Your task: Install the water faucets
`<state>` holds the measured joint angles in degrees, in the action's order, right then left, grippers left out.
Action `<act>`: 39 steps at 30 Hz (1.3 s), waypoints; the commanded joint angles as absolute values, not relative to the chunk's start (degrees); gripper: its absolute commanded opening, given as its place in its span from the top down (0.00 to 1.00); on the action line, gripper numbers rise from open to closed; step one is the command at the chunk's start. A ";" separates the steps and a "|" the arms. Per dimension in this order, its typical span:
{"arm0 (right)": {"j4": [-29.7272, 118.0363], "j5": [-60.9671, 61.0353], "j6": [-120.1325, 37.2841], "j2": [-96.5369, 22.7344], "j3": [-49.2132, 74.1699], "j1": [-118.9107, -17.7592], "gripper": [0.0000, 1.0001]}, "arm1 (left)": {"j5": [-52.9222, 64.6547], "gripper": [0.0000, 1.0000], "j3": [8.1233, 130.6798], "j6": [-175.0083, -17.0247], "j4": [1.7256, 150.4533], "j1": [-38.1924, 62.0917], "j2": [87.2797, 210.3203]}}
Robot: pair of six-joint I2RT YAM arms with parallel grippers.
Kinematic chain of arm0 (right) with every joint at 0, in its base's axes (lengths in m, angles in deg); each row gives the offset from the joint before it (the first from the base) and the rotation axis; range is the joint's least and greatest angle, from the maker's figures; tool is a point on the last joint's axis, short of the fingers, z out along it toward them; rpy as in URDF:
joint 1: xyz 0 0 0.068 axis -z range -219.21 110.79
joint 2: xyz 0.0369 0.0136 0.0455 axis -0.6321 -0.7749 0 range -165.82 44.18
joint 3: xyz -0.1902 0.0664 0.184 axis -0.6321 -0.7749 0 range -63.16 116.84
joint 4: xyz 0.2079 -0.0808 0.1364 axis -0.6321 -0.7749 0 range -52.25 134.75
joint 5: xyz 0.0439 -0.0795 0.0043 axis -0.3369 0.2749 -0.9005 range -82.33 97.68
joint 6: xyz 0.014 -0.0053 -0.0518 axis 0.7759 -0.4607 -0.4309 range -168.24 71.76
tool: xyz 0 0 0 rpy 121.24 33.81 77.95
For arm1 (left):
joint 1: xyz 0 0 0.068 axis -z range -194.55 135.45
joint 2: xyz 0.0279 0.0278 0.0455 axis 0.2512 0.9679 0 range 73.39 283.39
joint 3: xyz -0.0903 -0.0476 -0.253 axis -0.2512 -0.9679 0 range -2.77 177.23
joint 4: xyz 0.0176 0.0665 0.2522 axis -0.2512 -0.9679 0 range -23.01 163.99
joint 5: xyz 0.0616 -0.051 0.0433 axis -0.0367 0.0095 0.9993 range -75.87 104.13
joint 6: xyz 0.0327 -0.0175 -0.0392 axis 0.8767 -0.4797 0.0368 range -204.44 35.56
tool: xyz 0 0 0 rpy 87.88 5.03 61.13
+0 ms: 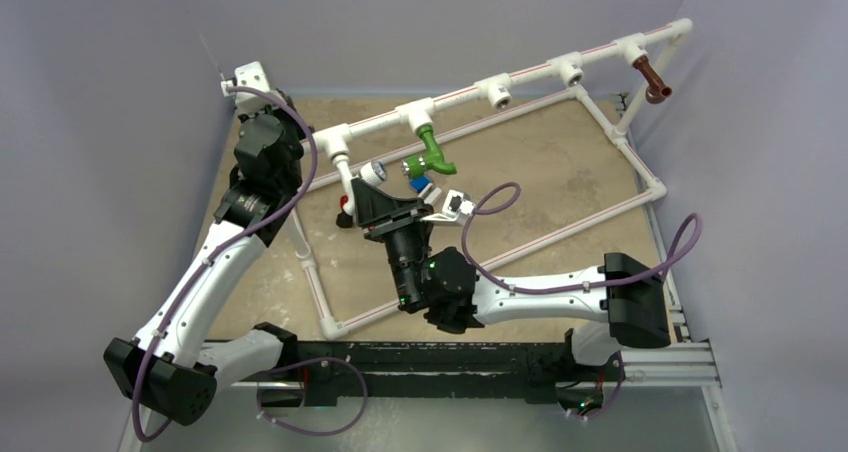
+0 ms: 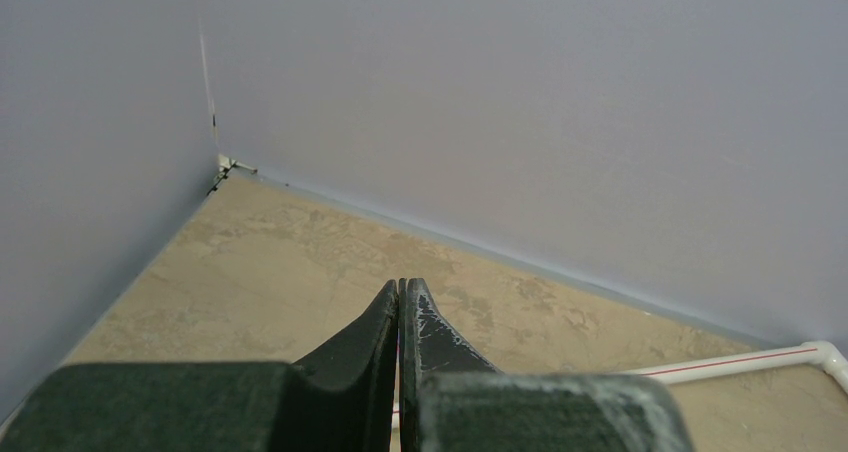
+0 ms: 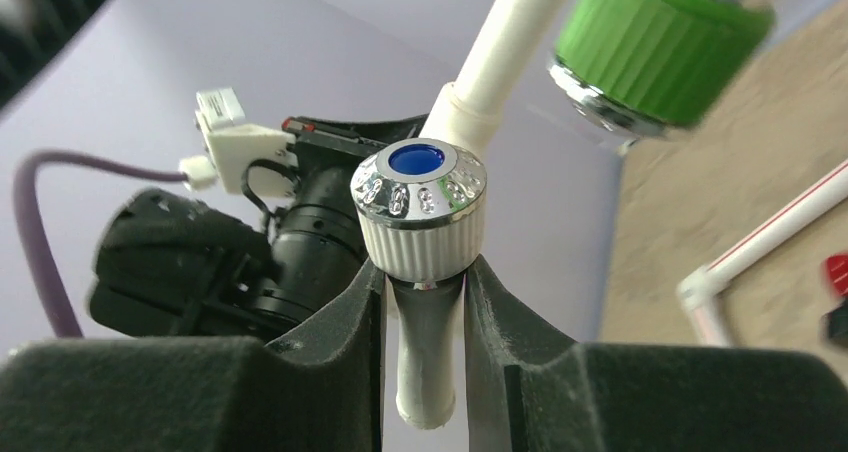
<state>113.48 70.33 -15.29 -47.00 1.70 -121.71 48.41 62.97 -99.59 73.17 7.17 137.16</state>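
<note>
Top external: tan, perhaps stone-patterned table (image 1: 540,172) between lilac walls (image 1: 430,22).

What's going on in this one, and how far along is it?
The right gripper is shut on the white faucet, holding it up by the pipe frame, next to the green faucet, which already hangs from a tee. The brown faucet is mounted at the frame's far right end. The left gripper is shut and empty, near the frame's left end.

Top view looks down from behind; 2 close wrist views share its pipe frame (image 1: 535,75).
</note>
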 commanded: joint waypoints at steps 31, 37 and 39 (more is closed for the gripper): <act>100.01 54.29 40.53 -38.24 -7.87 -120.42 0.31 | 46.89 1.00 59.53 -98.29 61.33 7.51 139.83; 95.30 51.39 29.30 -34.17 -9.53 -120.42 0.28 | 46.82 1.00 59.50 -98.32 61.24 7.51 139.91; 94.18 51.72 22.24 -32.48 -10.42 -120.42 0.28 | 46.91 1.00 59.46 -98.25 61.24 7.49 140.00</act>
